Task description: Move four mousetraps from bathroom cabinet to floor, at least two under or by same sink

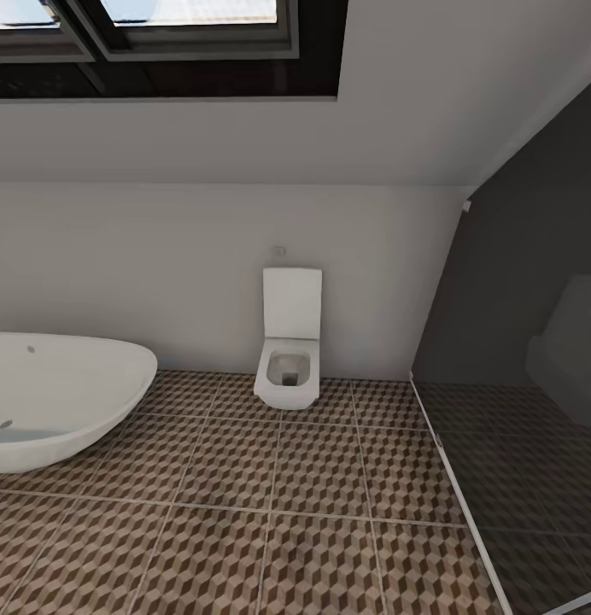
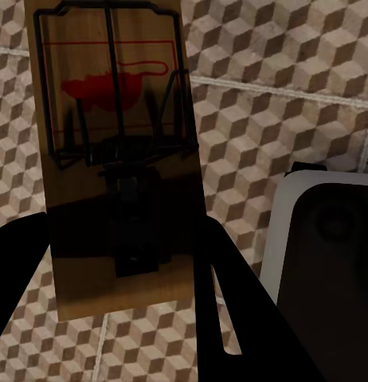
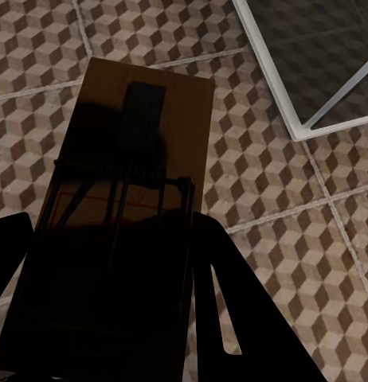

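We carry 2 mousetraps over the floor (image 1: 270,530): the left gripper (image 2: 124,318) is clamped on a trap (image 2: 112,159), the right gripper (image 3: 112,318) on another trap (image 3: 128,199). Neither lies on the tiles yet; we judge placing remains.

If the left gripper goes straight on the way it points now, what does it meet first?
Most likely the bathroom floor. The left gripper already grips a mousetrap, and beyond it the left wrist view shows cube-patterned tiles. How far they are is unclear.
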Controlling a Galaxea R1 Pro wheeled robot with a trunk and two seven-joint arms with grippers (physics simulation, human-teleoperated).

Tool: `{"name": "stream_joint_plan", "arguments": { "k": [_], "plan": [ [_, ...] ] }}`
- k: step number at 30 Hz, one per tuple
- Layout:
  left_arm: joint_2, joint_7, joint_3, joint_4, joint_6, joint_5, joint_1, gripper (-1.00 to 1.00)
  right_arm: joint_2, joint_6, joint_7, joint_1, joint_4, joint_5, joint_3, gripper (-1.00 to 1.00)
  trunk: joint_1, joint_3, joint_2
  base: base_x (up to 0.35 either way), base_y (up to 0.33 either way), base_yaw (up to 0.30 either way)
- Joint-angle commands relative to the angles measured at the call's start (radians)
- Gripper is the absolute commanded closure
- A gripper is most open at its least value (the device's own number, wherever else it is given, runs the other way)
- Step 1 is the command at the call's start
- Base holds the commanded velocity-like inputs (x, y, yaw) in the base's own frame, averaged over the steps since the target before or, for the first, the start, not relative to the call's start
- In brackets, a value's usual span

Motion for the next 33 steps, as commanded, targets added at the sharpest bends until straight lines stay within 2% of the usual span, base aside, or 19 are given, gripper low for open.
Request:
{"name": "stream_joint_plan", "arguments": {
  "k": [1, 33],
  "plan": [
    [-0.001, 0.006, -0.007, 0.003, -0.003, -0.002, -0.001, 1.0, 0.0, -0.002, -0.009, -0.001, 0.0, -0.002, 0.009, 1.0, 0.001, -0.002, -0.002, 0.0, 0.0, 0.0],
    [-0.001, 0.006, -0.007, 0.003, -0.004, -0.002, -0.001, 1.0, 0.0, -0.002, -0.009, -0.001, 0.0, -0.002, 0.008, 1.0, 0.001, -0.002, -0.002, 0.0, 0.0, 0.0]
  ]
}}
